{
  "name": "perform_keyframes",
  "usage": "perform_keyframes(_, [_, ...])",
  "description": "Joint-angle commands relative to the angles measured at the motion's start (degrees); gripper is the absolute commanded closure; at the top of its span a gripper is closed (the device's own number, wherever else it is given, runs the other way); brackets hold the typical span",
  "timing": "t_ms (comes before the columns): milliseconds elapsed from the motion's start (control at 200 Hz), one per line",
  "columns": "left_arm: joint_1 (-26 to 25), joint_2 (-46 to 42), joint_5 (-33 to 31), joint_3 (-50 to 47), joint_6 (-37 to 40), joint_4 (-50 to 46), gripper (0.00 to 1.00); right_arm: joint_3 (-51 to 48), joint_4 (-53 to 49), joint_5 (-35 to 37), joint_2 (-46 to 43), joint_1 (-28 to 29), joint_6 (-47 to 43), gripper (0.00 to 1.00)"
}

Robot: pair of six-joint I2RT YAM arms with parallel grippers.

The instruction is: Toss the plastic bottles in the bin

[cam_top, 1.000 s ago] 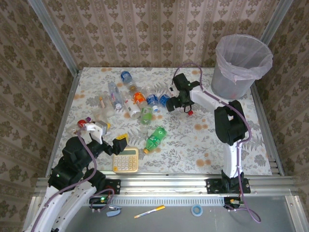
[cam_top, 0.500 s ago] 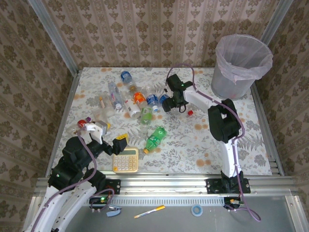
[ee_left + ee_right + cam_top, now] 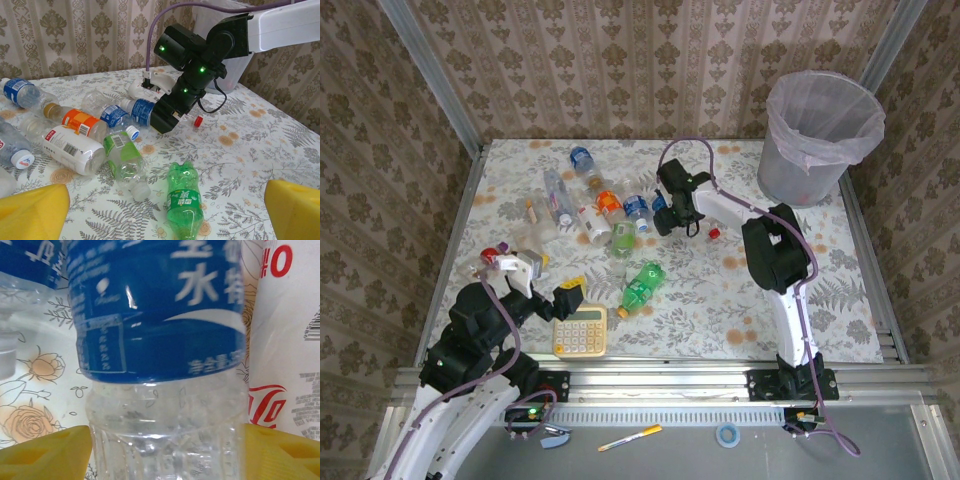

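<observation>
Several plastic bottles [image 3: 590,205] lie in a loose heap on the far left-centre of the table. My right gripper [image 3: 663,212] is down at the heap's right end, and its yellow pads [image 3: 45,452] flank a clear bottle with a blue label [image 3: 160,315], close against both sides. That bottle [image 3: 142,110] still lies on the table. A green bottle [image 3: 642,285] lies alone nearer to me. My left gripper [image 3: 548,283] hovers open near the front left, its yellow pads [image 3: 30,210] wide apart, holding nothing. The bin [image 3: 820,120] stands at the far right corner.
A yellow calculator [image 3: 580,330] lies at the front left beside my left gripper. A bottle's red cap [image 3: 714,233] shows just right of my right gripper. A white red-lettered bottle [image 3: 287,340] lies against the blue-labelled one.
My right gripper has slid left along the table into the heap, and its jaws have narrowed around the blue-labelled bottle. The left arm has stayed still.
</observation>
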Motion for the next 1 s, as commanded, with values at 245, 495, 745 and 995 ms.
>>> perform_keyframes(245, [-0.2, -0.9, 0.1, -0.1, 1.3, -0.1, 0.0, -1.6, 0.3, 1.7, -1.7, 0.9, 0.7, 0.45])
perform_keyframes(495, [-0.2, -0.9, 0.1, -0.1, 1.4, -0.2, 0.0, -8.7, 3.3, 1.8, -8.3, 1.2, 1.9, 0.48])
perform_keyframes(745, [-0.2, -0.9, 0.2, 0.0, 1.4, -0.2, 0.0, -16.2, 6.0, 0.9, -16.8, 1.4, 3.6, 0.51])
perform_keyframes(995, [-0.2, -1.0, 0.4, -0.1, 1.4, -0.1, 0.0, -24.2, 9.7, 0.2, -28.9, 1.5, 5.6, 0.53])
